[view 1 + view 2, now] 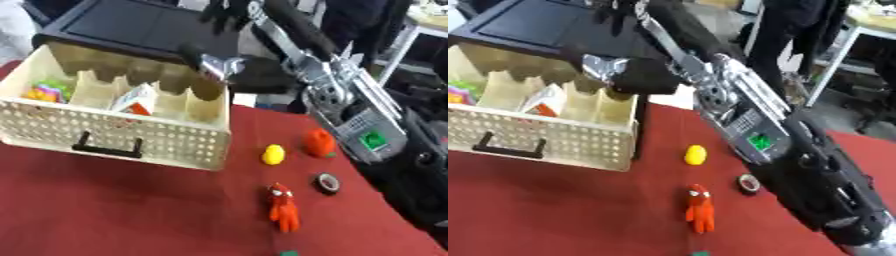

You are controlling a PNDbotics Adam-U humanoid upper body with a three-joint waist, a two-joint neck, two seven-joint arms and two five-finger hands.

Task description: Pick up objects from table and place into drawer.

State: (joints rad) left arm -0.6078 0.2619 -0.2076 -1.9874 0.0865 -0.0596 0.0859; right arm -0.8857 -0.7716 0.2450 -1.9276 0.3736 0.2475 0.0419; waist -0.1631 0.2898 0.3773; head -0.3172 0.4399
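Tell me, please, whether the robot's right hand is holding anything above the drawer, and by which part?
It cannot be told: the right hand sits dark and blurred over the far right corner of the cream perforated plastic drawer, and no object shows in it.

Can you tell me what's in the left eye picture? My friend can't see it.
The robot's right hand reaches over the back corner of a cream drawer pulled open on a red table. Colourful things already lie in its compartments. Beside it wait a yellow toy, an orange figure, a red toy and a tape roll.
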